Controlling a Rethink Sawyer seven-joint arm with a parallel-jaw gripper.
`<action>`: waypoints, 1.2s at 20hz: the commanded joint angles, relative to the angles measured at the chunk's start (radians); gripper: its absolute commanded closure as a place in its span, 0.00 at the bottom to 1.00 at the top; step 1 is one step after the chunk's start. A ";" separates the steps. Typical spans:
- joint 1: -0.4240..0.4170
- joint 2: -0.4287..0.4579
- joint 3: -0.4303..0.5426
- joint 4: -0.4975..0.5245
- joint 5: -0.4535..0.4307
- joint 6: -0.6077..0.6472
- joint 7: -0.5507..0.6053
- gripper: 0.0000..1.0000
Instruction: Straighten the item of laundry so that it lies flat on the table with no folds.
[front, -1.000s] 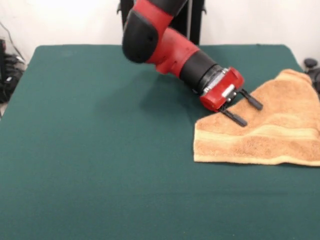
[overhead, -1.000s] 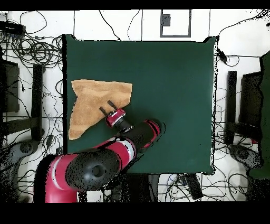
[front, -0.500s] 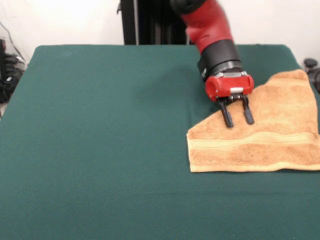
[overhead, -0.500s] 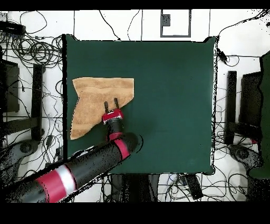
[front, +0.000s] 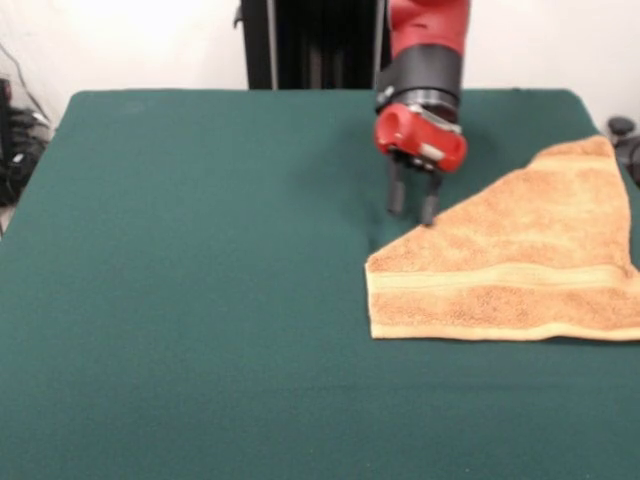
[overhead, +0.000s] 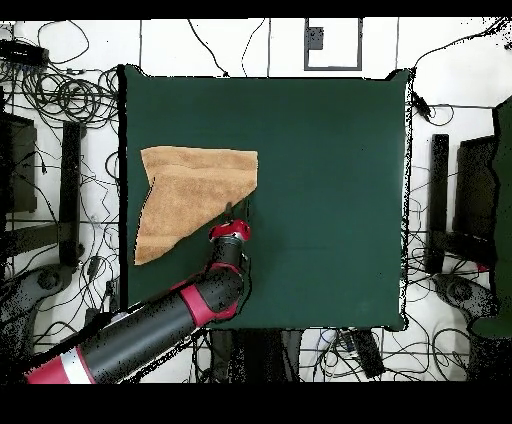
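Table (front: 200, 300): bare green felt on the left; nothing to work on there.
Gripper (front: 412, 205): pointing down at the towel's slanted edge, prongs a narrow gap apart and holding nothing, probably lined up on that fold.
Towel (front: 520, 260): toward the right side, running out of frame, still doubled into a rough triangle.

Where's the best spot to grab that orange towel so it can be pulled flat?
Probably the towel's diagonal folded edge, near the gripper. Come from the bare table beside it: that slanted edge suggests a corner folded over.
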 joint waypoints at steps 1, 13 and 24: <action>-0.018 0.068 -0.013 -0.015 0.000 0.165 -0.130 0.00; -0.211 -0.026 0.140 -0.183 -0.335 -0.045 0.024 0.00; -0.369 -0.165 0.397 -0.280 -0.689 -0.355 0.192 0.00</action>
